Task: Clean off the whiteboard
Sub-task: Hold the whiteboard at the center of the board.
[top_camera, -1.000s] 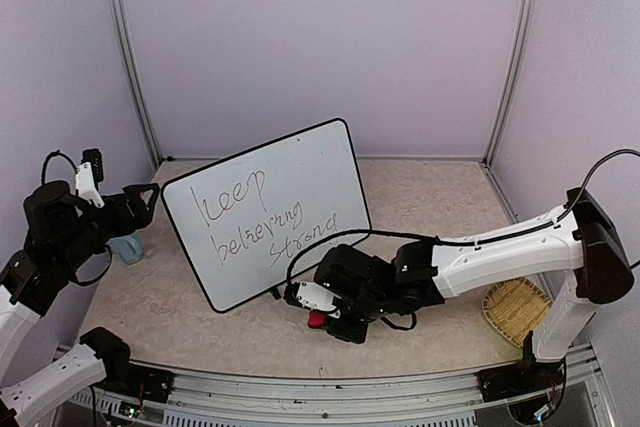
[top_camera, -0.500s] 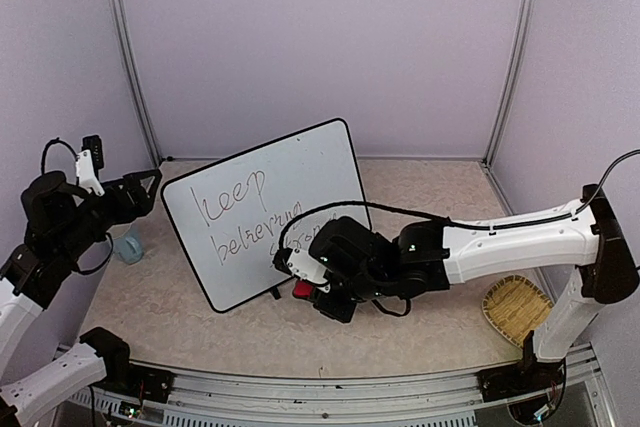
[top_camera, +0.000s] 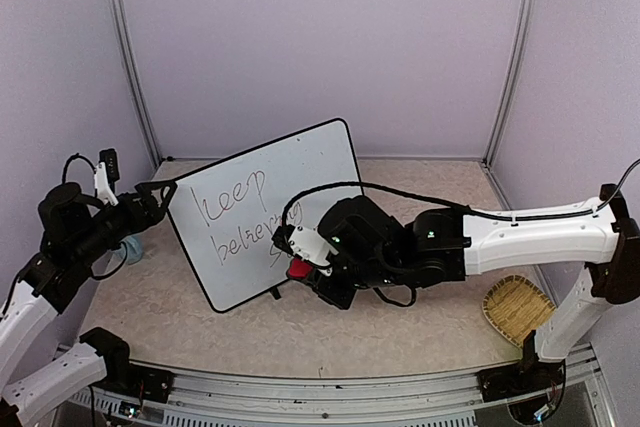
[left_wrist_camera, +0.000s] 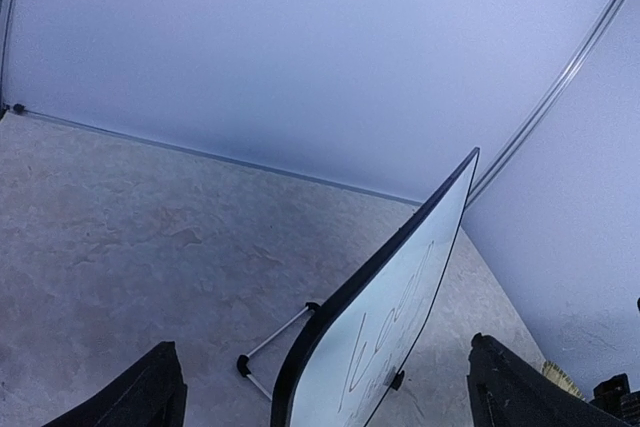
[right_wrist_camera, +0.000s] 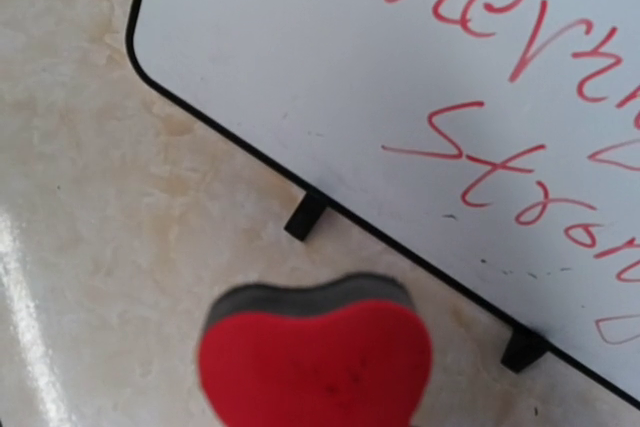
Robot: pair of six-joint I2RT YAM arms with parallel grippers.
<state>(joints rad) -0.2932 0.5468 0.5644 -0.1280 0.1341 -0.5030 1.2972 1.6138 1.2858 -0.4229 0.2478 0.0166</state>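
**Board** [top_camera: 265, 212]: white, thin black frame, rounded corners. It stands on the table [top_camera: 430, 197] at about 9 o'clock from the table's centre. It leans back and is turned so its right end sits farther from the arms. The face carries three lines of handwriting [top_camera: 240, 222], "keep believing strong". The ink looks dark from above and red in the right wrist view. Two small black feet [right_wrist_camera: 305, 215] sit under the lower edge. The left wrist view shows a thin wire prop [left_wrist_camera: 275, 342] behind.

**Eraser** [top_camera: 298, 269]: heart-shaped, red face on a grey backing. It sits at 5 o'clock from the board's centre, just in front of the lower edge. In the right wrist view a strip of table shows between it and the frame.

**Right gripper** [top_camera: 305, 255]: arm reaching across from 3 o'clock, jaws clenched on the eraser. The fingers themselves are out of its wrist view.

**Left gripper** [top_camera: 158, 192]: at 10 o'clock from the board's centre, by the upper left corner, jaws released and spread wide. In its wrist view the board's edge lies between the two fingers [left_wrist_camera: 150, 392]. I cannot tell whether either one touches it.

**Basket** [top_camera: 515, 309]: shallow and woven, at 4 o'clock on the table, well apart from the board.

**Pale blue item** [top_camera: 128, 247]: at 8 o'clock from the board, possibly a cup, mostly hidden by the left arm.
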